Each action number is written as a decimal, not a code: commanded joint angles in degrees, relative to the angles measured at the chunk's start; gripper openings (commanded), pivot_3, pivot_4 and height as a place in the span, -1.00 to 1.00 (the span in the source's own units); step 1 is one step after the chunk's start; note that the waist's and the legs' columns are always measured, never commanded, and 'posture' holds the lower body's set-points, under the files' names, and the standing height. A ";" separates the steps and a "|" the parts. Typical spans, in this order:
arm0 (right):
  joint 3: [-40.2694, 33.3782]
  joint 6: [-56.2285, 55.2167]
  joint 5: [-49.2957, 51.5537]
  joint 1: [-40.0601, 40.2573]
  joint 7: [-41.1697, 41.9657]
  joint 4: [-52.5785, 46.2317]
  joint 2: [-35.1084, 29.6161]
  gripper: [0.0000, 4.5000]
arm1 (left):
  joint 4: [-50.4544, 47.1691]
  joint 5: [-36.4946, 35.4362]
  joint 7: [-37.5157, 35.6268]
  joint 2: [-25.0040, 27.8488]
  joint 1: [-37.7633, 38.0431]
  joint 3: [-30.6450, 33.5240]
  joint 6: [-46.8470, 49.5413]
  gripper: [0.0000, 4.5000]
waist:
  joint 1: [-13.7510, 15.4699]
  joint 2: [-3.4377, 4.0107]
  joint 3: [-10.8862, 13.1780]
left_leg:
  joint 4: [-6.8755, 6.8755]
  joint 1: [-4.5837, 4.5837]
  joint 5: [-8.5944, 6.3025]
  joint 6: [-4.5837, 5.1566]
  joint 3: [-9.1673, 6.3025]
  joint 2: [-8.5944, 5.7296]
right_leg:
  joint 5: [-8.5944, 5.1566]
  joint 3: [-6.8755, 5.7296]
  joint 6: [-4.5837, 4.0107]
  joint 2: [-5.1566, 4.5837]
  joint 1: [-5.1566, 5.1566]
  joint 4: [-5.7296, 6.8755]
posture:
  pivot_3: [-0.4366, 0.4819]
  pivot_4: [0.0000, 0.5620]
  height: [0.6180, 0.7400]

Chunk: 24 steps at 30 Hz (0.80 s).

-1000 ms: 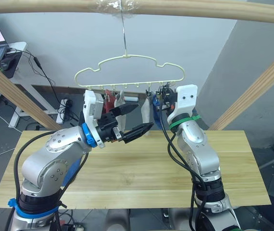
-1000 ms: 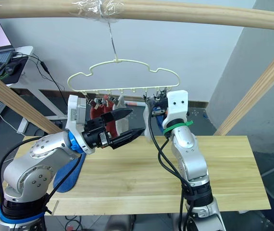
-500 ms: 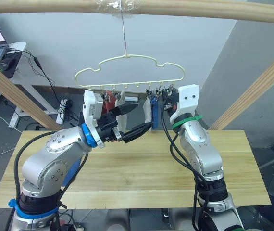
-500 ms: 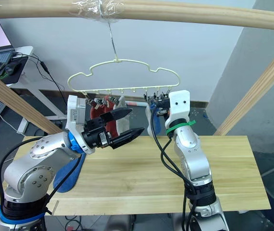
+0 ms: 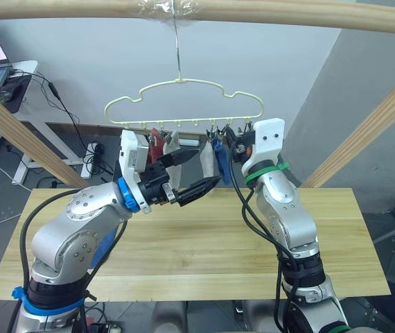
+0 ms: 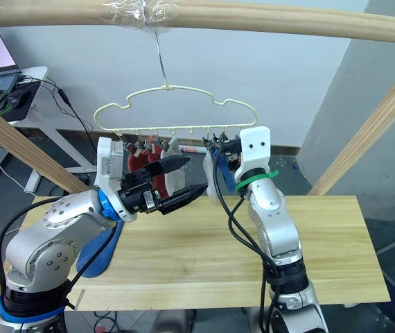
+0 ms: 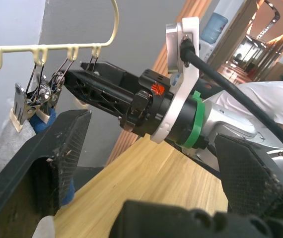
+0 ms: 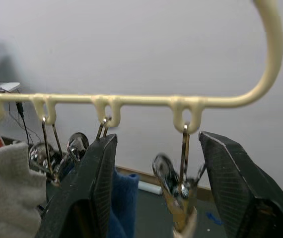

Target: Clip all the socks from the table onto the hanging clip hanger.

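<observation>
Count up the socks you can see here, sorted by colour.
Blue socks: 2, one clipped up, one lying on the table
Light grey socks: 2, both clipped up
Rust-red socks: 2, both clipped up, partly hidden
Total: 6

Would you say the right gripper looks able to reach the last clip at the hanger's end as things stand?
Probably yes: the right gripper is open, its fingers on either side of the end clip of the clip hanger, with nothing between them.
</observation>
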 commanded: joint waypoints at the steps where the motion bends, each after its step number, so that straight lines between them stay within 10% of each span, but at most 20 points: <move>1: 0.47 -2.11 -0.24 -1.37 -0.44 0.15 0.92 0.21 | -2.04 0.12 -0.14 0.41 -0.49 0.63 -1.22 1.00 | 0.02 0.00 0.00 | 0.00 0.00 0.00 0.00 0.00 0.00 | 0.00 0.00 0.00 0.00 0.00 0.00 | 0.22 -0.07 1.00; 10: -0.22 -2.45 0.42 -1.72 -0.18 1.20 1.80 0.21 | -2.43 0.24 0.09 0.39 -0.04 0.70 -1.26 1.00 | 0.04 0.00 0.00 | 0.00 0.00 0.00 0.00 0.00 0.00 | 0.00 0.00 -0.01 0.00 0.00 -0.01 | 0.24 -0.08 1.00; 20: -0.32 -2.81 0.65 -2.08 0.03 1.88 2.53 -0.96 | -2.51 0.56 0.24 0.48 0.21 0.74 -1.32 1.00 | 0.02 0.00 0.00 | 0.00 0.00 0.00 0.00 0.00 0.00 | 0.01 0.00 -0.01 0.00 0.00 -0.01 | 0.24 -0.08 1.00; 24: -0.47 -2.89 0.66 -2.13 0.07 1.88 2.45 -0.99 | -2.59 0.64 0.29 0.36 0.22 0.70 -1.27 1.00 | 0.02 0.01 0.01 | 0.00 0.00 0.00 0.00 0.00 0.00 | 0.01 0.00 -0.01 0.00 0.00 -0.01 | 0.26 -0.05 1.00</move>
